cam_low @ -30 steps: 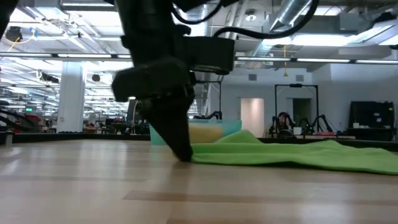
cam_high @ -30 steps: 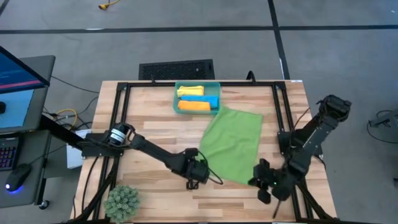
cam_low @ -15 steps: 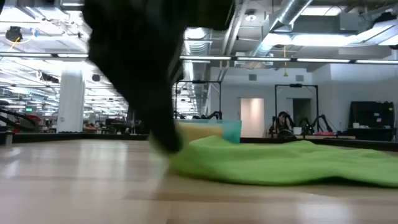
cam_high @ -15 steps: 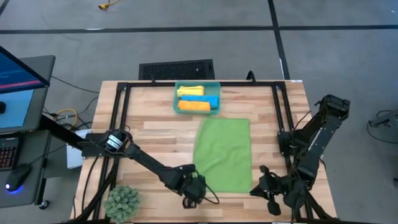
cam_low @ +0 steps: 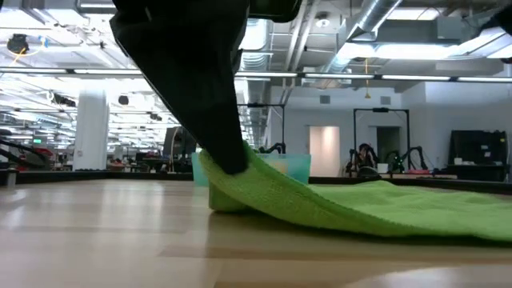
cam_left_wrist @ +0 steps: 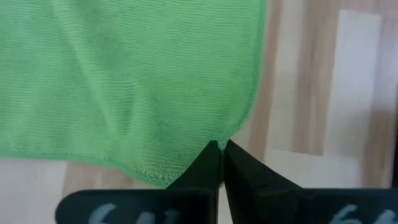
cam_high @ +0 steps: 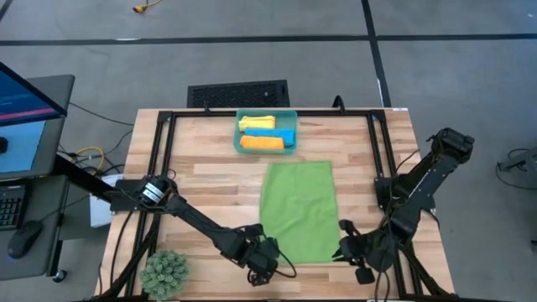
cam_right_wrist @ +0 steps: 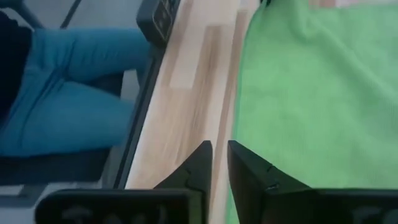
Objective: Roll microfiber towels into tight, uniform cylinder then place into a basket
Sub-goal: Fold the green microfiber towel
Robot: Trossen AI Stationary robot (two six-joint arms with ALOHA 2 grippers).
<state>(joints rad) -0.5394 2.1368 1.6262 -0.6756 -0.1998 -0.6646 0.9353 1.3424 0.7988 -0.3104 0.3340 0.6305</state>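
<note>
Since earlier frame we squared green microfiber towel (cam_high: 297,210) at tabletop's near edge; left gripper (cam_left_wrist: 219,163) pinches its corner, right gripper (cam_right_wrist: 219,163) nearly closed, grip unclear. Next: roll toward teal plastic basket (cam_high: 265,132).

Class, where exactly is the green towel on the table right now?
In the high view, the green towel lies flat right of centre, just below the basket, its near corners at the left gripper and right gripper.
</note>
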